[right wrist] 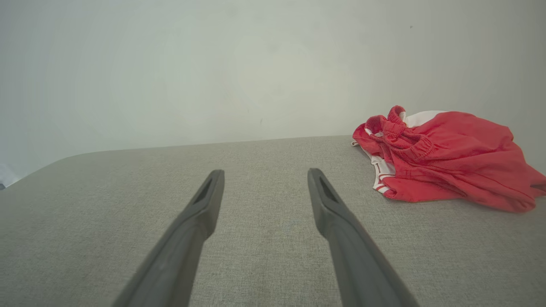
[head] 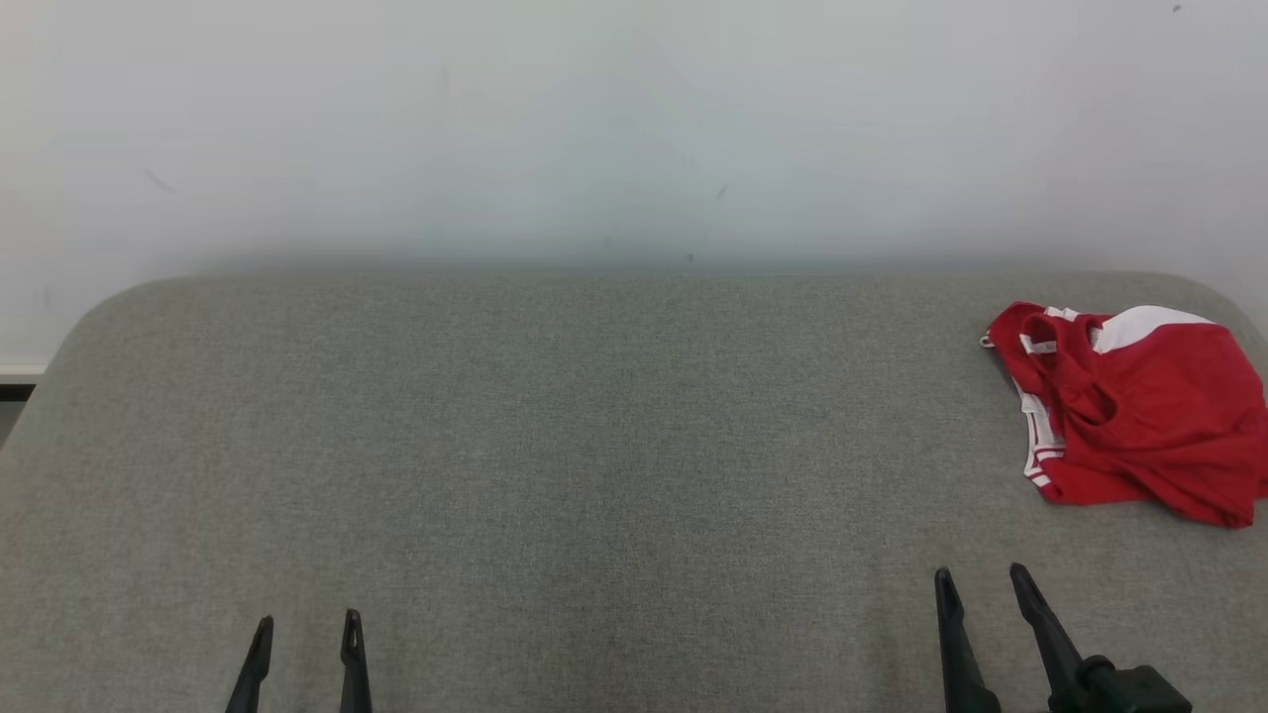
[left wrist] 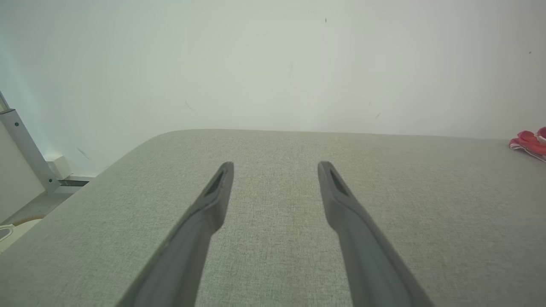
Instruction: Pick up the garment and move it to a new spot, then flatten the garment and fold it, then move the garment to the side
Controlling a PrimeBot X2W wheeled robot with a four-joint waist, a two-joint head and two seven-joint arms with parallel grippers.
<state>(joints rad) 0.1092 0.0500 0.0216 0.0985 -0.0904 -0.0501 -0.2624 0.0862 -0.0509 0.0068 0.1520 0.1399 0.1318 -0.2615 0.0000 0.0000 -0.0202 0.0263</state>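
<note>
From my head view, the garment (head: 1139,416) lies in a crumpled heap at about 2 o'clock on the grey fabric-covered table (head: 594,446), close to the far right corner. Its right side runs out of the frame. It is red cloth with a white panel at the top and white stripes along the left hem. A gathered waistband is bunched near its upper left. A small pale tab sticks out at its left edge, too small for me to read.

My left gripper (head: 307,624) sits at 7 o'clock, well apart from the garment, with its two dark fingers spread and nothing between them. My right gripper (head: 980,574) is at 5 o'clock, near the heap but not touching it, jaws likewise parted and empty.

In the left wrist view, the left gripper (left wrist: 276,166) hangs over bare table, and a sliver of the garment (left wrist: 531,143) shows at 3 o'clock. In the right wrist view, the right gripper (right wrist: 265,172) points toward the far edge, with the garment (right wrist: 448,157) at 2 o'clock from the fingertips, resting on the table. A plain pale wall (head: 594,129) stands behind the table.
</note>
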